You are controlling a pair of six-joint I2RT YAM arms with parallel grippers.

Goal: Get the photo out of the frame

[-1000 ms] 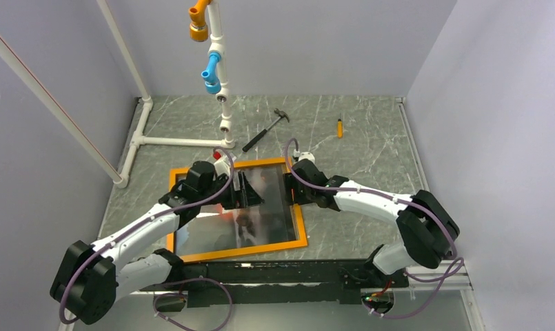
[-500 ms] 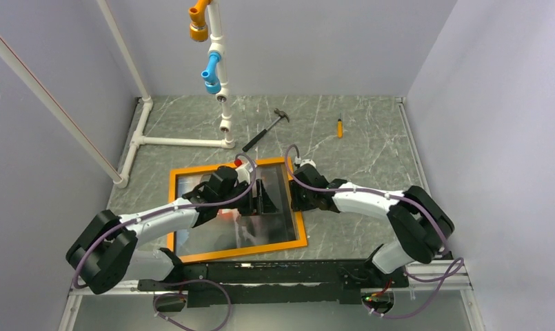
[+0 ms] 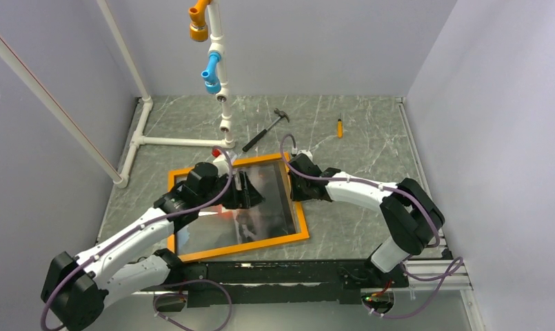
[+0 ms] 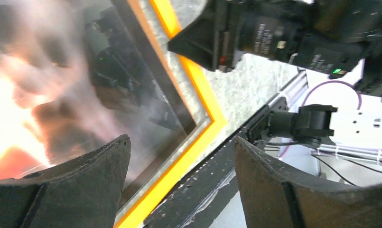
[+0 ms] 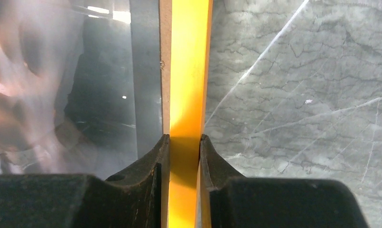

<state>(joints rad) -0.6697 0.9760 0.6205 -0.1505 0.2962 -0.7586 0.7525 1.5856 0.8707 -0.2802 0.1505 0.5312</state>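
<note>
Orange frame (image 5: pixel 186 71) looks stiff; right fingers (image 5: pixel 146 166) pinch its side. Left fingers (image 4: pixel 98 171) hang open over the slippery photo (image 4: pixel 60 95).

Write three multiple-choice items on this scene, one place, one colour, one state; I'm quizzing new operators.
1. Where is the hammer?
A. On the table beyond the frame.
B. Inside that frame.
C. On the floor.
2. What colour is the frame?
A. Blue.
B. Orange.
C. White.
3. What is the right claw doing?
A. Hanging wide open.
B. Holding the hammer.
C. Pinching the frame's side bar.
Answers: A, it lies on bare table past the frame's far edge; B, the border is bright orange; C, its fingers press both sides of the bar.
</note>
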